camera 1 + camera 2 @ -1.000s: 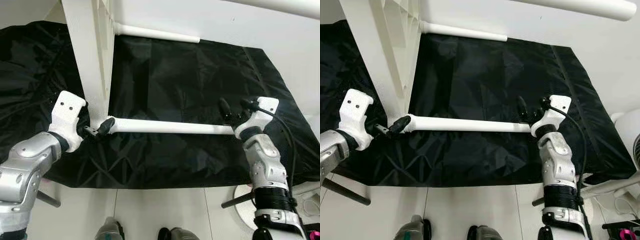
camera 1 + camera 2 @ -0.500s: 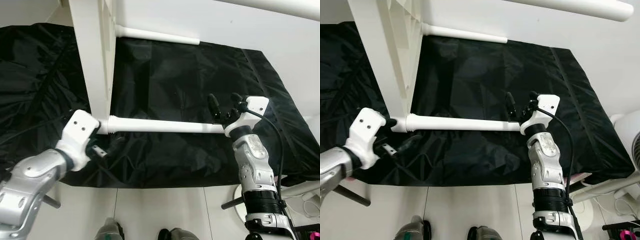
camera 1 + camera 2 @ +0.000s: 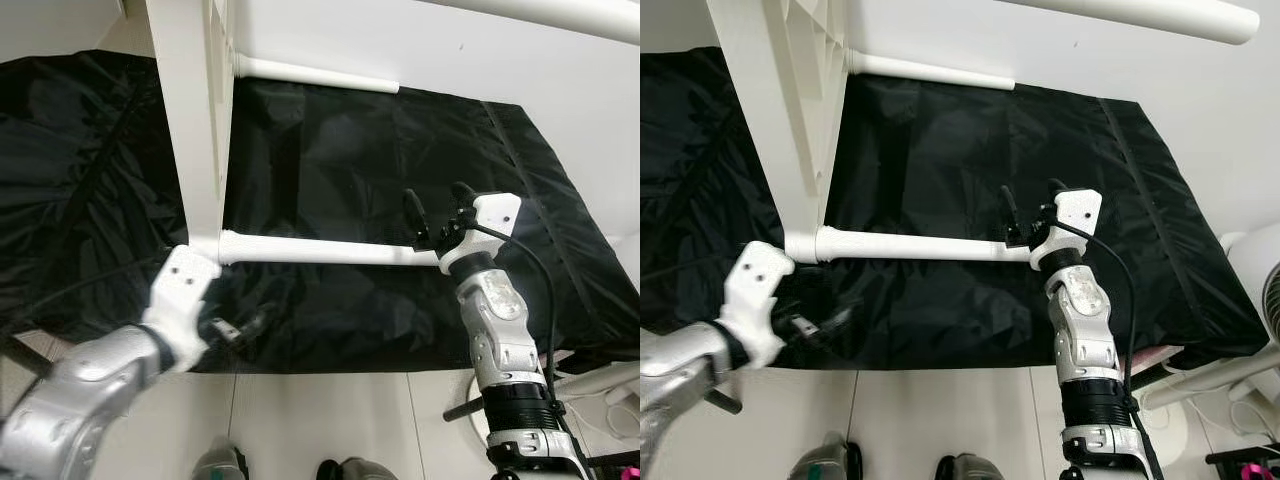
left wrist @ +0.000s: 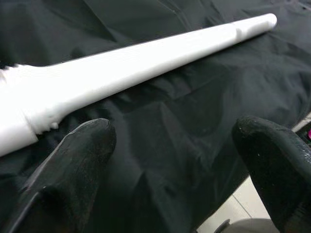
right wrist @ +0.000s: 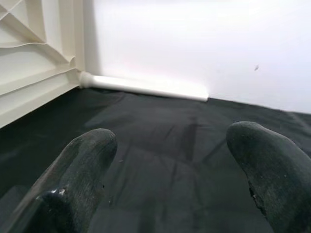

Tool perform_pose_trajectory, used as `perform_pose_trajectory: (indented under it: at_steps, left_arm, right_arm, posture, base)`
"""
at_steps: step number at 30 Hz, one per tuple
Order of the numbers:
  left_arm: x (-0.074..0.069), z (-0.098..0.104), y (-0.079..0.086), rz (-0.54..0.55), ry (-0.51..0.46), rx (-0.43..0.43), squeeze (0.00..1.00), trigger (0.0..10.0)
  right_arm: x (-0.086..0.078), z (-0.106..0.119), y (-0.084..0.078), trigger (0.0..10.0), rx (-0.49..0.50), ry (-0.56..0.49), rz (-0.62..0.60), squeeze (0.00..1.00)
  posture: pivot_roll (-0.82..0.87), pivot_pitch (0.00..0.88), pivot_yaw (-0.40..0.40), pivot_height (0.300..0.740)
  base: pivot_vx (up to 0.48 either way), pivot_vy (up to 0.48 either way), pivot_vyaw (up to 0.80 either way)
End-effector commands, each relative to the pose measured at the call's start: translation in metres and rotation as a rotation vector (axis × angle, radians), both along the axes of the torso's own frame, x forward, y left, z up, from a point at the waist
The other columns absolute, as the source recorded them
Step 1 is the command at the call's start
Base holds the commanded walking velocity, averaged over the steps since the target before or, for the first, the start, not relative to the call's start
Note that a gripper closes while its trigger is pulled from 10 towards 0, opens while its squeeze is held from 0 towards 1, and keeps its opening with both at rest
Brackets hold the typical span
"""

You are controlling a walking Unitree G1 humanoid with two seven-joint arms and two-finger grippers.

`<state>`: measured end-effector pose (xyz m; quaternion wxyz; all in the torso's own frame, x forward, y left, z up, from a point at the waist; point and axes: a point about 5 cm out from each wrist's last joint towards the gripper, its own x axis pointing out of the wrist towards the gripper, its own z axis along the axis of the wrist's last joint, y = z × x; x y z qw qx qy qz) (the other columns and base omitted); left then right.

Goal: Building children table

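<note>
Black sheet covers the work table by a white wall, white tabletop on edge with its leg sticking out; left hand spread below it, right hand spread at its tip.

The black cloth spread on the work table is thin and crinkled, with a faint sheen on its folds. On it, the table leg looks like smooth white plastic, slightly glossy, with ridged thread at its end near the tabletop. The tabletop is matt white plastic with moulded ribs. The left hand has matt black fingers with a rough, grainy face. Beyond the cloth, the floor tiles are pale and glossy.
</note>
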<state>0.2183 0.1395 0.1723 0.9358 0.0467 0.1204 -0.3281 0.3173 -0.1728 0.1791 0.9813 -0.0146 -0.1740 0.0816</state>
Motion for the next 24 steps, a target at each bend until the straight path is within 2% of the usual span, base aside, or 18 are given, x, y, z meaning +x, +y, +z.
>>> perform_pose_trajectory:
  at_steps: [1, 2, 4, 7, 10, 17, 19, 23, 24]
  left_arm:
    - [0.002, -0.004, -0.004, 0.018, 0.026, 0.000, 0.00, 10.0]
    - [0.002, -0.004, -0.004, 0.018, 0.026, 0.000, 0.00, 10.0]
    - [0.009, -0.003, -0.021, 0.047, 0.033, -0.057, 0.00, 10.0]
    - [0.011, -0.002, -0.023, 0.055, 0.034, -0.069, 0.00, 10.0]
    - [0.017, -0.003, -0.026, 0.122, 0.051, -0.104, 0.00, 10.0]
    - [0.022, -0.009, -0.029, 0.200, 0.097, -0.118, 0.00, 10.0]
    - [0.022, -0.013, -0.033, 0.237, 0.162, -0.149, 0.00, 10.0]
    - [0.024, -0.015, -0.034, 0.272, 0.199, -0.167, 0.00, 10.0]
    - [0.025, -0.015, -0.036, 0.282, 0.213, -0.189, 0.00, 10.0]
  right_arm:
    - [-0.002, 0.001, -0.004, 10.0, -0.020, -0.016, -0.024, 0.00]
    - [-0.002, 0.001, -0.004, 10.0, -0.020, -0.016, -0.024, 0.00]
    - [-0.004, 0.008, 0.000, 10.0, -0.074, -0.063, -0.038, 0.00]
    - [-0.005, 0.010, 0.002, 10.0, -0.091, -0.076, -0.039, 0.00]
    - [-0.007, 0.013, 0.004, 10.0, -0.129, -0.102, -0.071, 0.00]
    - [-0.009, 0.014, 0.001, 10.0, -0.114, -0.107, -0.148, 0.00]
    - [-0.011, 0.016, 0.003, 0.0, -0.096, -0.124, -0.149, 0.00]
    - [-0.011, 0.019, 0.005, 0.0, -0.101, -0.139, -0.143, 0.00]
    - [-0.011, 0.021, 0.006, 8.4, -0.116, -0.147, -0.147, 0.00]
  posture:
    - [0.07, 0.068, -0.092, 0.740]
    - [0.07, 0.068, -0.092, 0.740]
    - [0.07, 0.076, -0.078, 0.740]
    - [0.07, 0.076, -0.078, 0.740]
    - [0.06, 0.085, -0.072, 0.740]
    - [0.05, 0.091, -0.070, 0.740]
    - [0.05, 0.098, -0.070, 0.740]
    - [0.05, 0.106, -0.068, 0.740]
    - [0.05, 0.108, -0.068, 0.740]
  base:
    - [0.000, 0.000, 0.00]
    - [0.000, 0.000, 0.00]
    - [0.000, 0.000, 0.00]
    - [0.000, 0.000, 0.00]
    - [0.000, 0.000, 0.00]
    - [0.000, 0.000, 0.00]
    - [0.000, 0.000, 0.00]
    - [0.000, 0.000, 0.00]
    - [0.000, 0.000, 0.00]
